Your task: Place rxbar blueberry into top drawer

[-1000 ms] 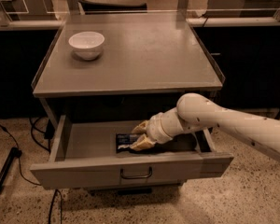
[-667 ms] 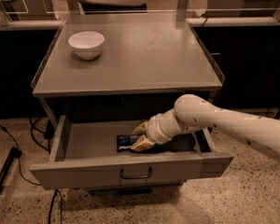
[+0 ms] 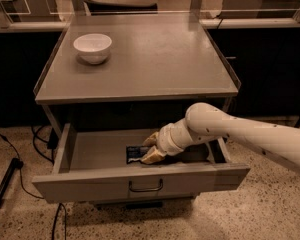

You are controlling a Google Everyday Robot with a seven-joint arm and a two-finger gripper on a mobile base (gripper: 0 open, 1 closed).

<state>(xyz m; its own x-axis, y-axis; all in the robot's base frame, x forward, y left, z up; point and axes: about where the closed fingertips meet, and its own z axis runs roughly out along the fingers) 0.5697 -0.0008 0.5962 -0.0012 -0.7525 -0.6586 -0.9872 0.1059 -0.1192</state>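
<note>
The top drawer (image 3: 90, 184) of the grey cabinet is pulled open, with its dark bar handle (image 3: 146, 186) at the centre of the front panel. The rxbar blueberry (image 3: 134, 153), a dark flat wrapper with pale lettering, lies on the drawer floor near the middle. My gripper (image 3: 145, 151) reaches into the drawer from the right. Its two tan fingers (image 3: 152, 138) are spread apart at the bar's right end. The lower finger lies along the bar's front edge. The white arm (image 3: 240, 131) crosses the drawer's right side and hides that part of the floor.
A white bowl (image 3: 92, 47) stands on the cabinet top (image 3: 155, 59) at the back left. Cables (image 3: 10, 149) and a dark stand leg (image 3: 2, 189) lie on the floor to the left. Dark cabinets (image 3: 270, 69) flank the unit.
The arm's elbow has shifted slightly to the left. The gripper stays at the bar's right end, and the bar has shifted slightly to the right.
</note>
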